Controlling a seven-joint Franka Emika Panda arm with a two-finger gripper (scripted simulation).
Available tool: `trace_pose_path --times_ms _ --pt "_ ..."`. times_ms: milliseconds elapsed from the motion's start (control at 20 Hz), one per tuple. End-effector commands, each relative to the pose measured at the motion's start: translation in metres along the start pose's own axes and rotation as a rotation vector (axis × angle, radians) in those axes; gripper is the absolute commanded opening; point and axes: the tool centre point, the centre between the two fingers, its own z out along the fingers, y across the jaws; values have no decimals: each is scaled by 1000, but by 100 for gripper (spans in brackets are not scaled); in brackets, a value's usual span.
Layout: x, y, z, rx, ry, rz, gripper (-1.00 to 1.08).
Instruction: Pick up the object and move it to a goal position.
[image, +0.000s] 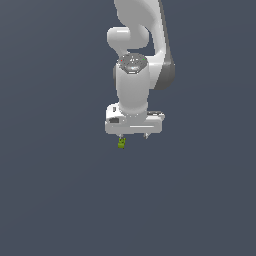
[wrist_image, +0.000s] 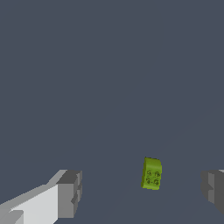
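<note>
Grey floor: object (wrist_image: 152, 174) between end effector (wrist_image: 142, 192) fingers (untouched).

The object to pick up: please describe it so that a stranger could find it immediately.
Find the white gripper hanging over the plain dark grey floor. Just beneath it lies the object, a tiny yellow-green block with round holes on one face, the only coloured thing here.

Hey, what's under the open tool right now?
The small yellow-green object lies on the bare grey floor between the tool's spread fingers, nearer one finger, touching neither. Its underside is hidden.
</note>
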Motion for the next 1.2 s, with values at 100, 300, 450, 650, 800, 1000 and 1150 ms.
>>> trace_pose_path --times_ms 100,300,450,650,800,1000,1150 --pt "-3 3 6 -2 -2 6 100" --pt "-10 10 20 -6 -4 22 100" --pt "-19 17 35 -11 -7 39 100" --pt "-36 30 61 -20 -12 70 100" --pt "-51 41 81 -28 -16 94 100" --pt "-68 51 100 -36 -21 119 100" --pt "-77 56 109 -41 -23 132 100"
